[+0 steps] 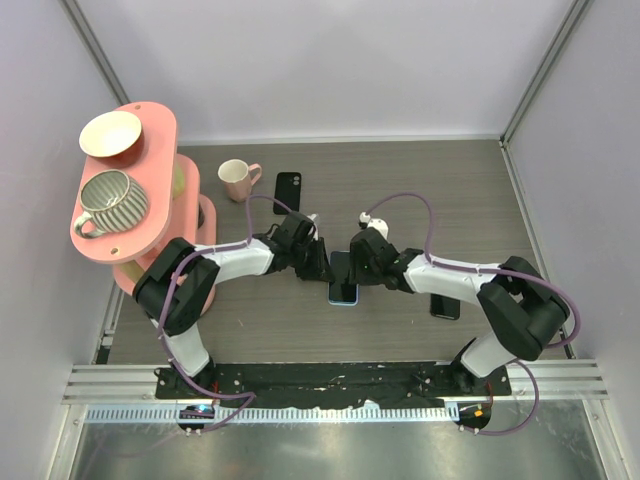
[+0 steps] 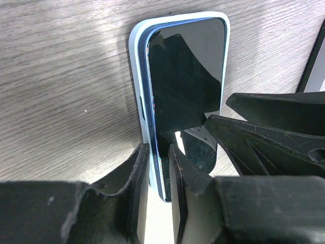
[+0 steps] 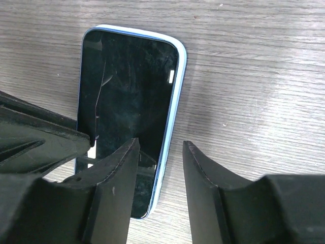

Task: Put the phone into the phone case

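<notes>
grey wood-grain table (image 1: 420, 190), walled in white: the phone (image 1: 343, 290) is seen lying screen-up near the middle, just beyond the two arm bases, with a claw at each long edge. the left gripper (image 1: 317, 262) is pressed together on the phone's left edge. in the left wrist view one finger sits on the black glass and the other against the outer rim, and that side looks raised a little off the wood, though this cannot be told for certain. the right gripper (image 1: 362, 264) is spread, its fingers straddling the right edge, one over the screen and one over bare table, with nothing pinched. the light blue phone case lies under and around the phone. another black phone lies flat at the far side, left of centre, beside a pink mug (image 1: 238, 180). a second black slab (image 1: 445, 305) lies near the right arm, and a pink two-tier stand (image 1: 155, 130) at far left holds crockery.

the step in hand is judged to be fitting the phone into the case it already lies in. it would be done best with the pinch held square on the edge so the slim body is not levered out, and the spread claw closed on the opposite edge before any press. the phone would then be pressed into the case, its camera corner matched to the cutout — seated corner first, not pressed in flat.
</notes>
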### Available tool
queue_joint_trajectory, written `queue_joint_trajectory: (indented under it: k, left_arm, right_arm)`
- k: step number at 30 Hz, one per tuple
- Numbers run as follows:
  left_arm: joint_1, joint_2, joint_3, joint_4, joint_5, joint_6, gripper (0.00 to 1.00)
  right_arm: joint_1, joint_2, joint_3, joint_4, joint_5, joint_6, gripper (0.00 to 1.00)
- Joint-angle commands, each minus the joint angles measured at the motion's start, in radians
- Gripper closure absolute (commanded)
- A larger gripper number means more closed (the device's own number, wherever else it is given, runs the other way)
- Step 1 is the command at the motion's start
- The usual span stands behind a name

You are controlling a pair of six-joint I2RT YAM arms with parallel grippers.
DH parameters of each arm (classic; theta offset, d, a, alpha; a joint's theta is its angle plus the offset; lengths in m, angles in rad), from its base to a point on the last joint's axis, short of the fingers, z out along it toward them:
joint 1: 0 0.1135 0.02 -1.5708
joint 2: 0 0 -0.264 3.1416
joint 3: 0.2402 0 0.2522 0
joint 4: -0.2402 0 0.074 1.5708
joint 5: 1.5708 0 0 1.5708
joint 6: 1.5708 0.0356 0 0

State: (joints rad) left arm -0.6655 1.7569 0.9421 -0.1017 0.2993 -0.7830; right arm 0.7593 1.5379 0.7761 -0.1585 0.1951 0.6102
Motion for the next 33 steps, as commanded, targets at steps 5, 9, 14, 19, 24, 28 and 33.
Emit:
queue_joint_trajectory:
  k: [5,9,14,19,24,28,33]
  left_arm:
    - [0.004,0.047,-0.002,0.045,-0.011,-0.007,0.77]
    - [0.003,0.05,0.0,0.053,-0.002,-0.013,0.77]
    - [0.003,0.053,-0.002,0.068,0.009,-0.022,0.77]
    - [0.003,0.062,-0.009,0.076,0.015,-0.032,0.78]
    - [0.003,0.076,-0.023,0.095,0.043,-0.042,0.78]
    - [0.003,0.072,-0.046,0.126,0.052,-0.053,0.78]
    - [0.006,0.075,-0.074,0.181,0.103,-0.1,0.78]
  right_arm:
    - [-0.025,-0.076,-0.038,0.023,-0.095,0.034,0.4]
    - [-0.044,-0.097,-0.084,0.076,-0.154,0.025,0.29]
    - [-0.045,-0.088,-0.124,0.152,-0.181,0.023,0.27]
    - [-0.046,-0.052,-0.127,0.224,-0.181,0.023,0.26]
    - [-0.046,-0.035,-0.112,0.243,-0.181,0.039,0.26]
    - [-0.06,-0.094,-0.133,0.298,-0.316,0.075,0.25]
    - [-0.09,-0.166,-0.225,0.52,-0.454,0.189,0.23]
